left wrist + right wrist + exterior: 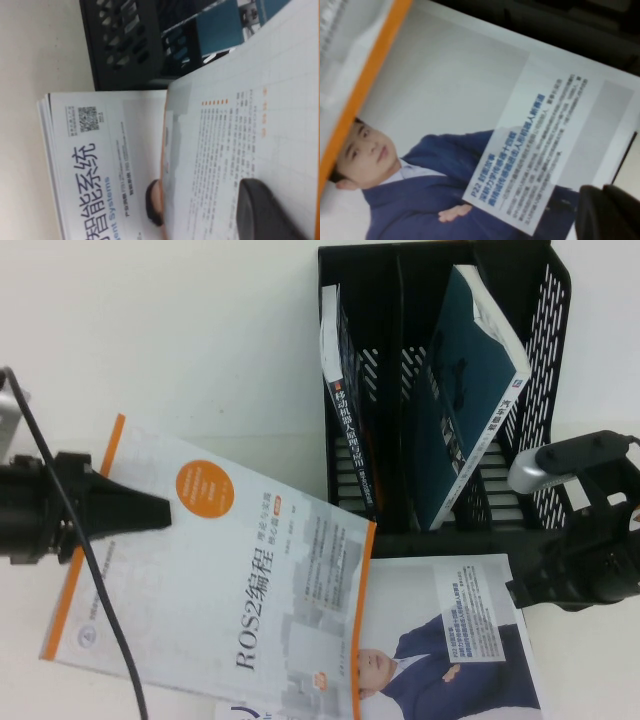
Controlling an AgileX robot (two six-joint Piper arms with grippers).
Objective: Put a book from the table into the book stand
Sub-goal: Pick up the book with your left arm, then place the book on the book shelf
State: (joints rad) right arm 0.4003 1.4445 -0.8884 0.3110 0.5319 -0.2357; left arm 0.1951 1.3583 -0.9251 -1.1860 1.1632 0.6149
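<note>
A white ROS2 book with an orange edge is held up tilted at the front left, partly over a magazine showing a man in a blue suit. My left gripper reaches in from the left and is shut on the book's edge. In the left wrist view one finger lies on the book's cover. The black mesh book stand is at the back right. My right gripper hovers at the magazine's right edge, fingers together and empty.
The stand holds a dark book in its left slot and a teal book leaning across the right slots. The stand and the magazine also show in the left wrist view. A black cable crosses the ROS2 book.
</note>
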